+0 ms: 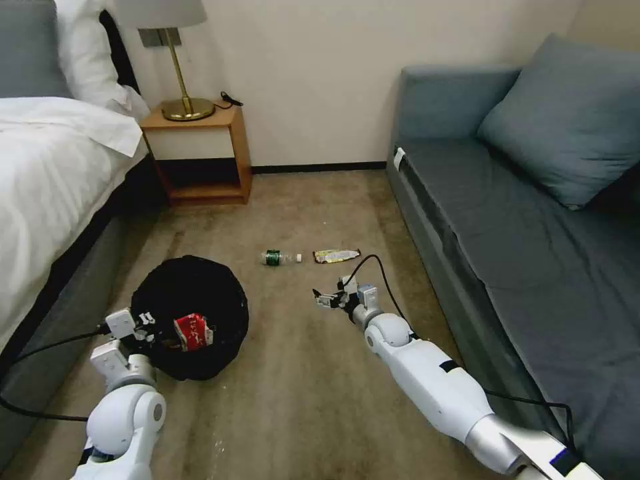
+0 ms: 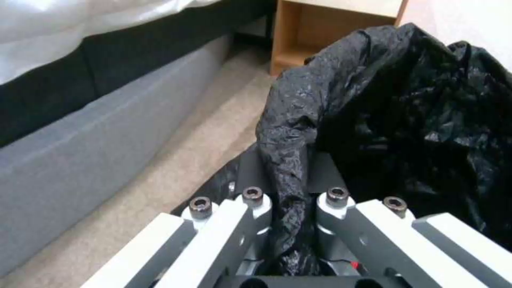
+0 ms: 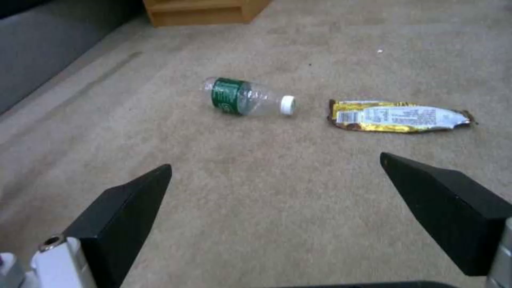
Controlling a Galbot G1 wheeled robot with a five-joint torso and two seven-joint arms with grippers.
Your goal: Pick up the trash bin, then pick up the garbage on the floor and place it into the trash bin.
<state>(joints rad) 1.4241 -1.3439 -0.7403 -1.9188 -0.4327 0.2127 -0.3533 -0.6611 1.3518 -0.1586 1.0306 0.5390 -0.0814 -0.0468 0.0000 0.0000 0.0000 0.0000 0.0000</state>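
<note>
The left tool (image 2: 291, 224) is clamped on the rim of the bin (image 1: 193, 293), beside the bed with a red packet (image 1: 192, 332) inside. The right tool (image 3: 277, 208) hovers wide apart above the carpet, near the bottle (image 3: 246, 97) and wrapper (image 3: 399, 116).

Left end effector (image 1: 148, 328) seemingly clamped (low, bent in); right end effector (image 1: 328, 298) spread, outstretched.

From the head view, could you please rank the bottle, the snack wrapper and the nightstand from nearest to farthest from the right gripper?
From the open right gripper:
1. Snack wrapper, on the carpet just ahead, toward the sofa side.
2. Bottle, on the carpet ahead, toward the bed side; slightly farther.
3. Nightstand, against the far wall beside the bed.
</note>
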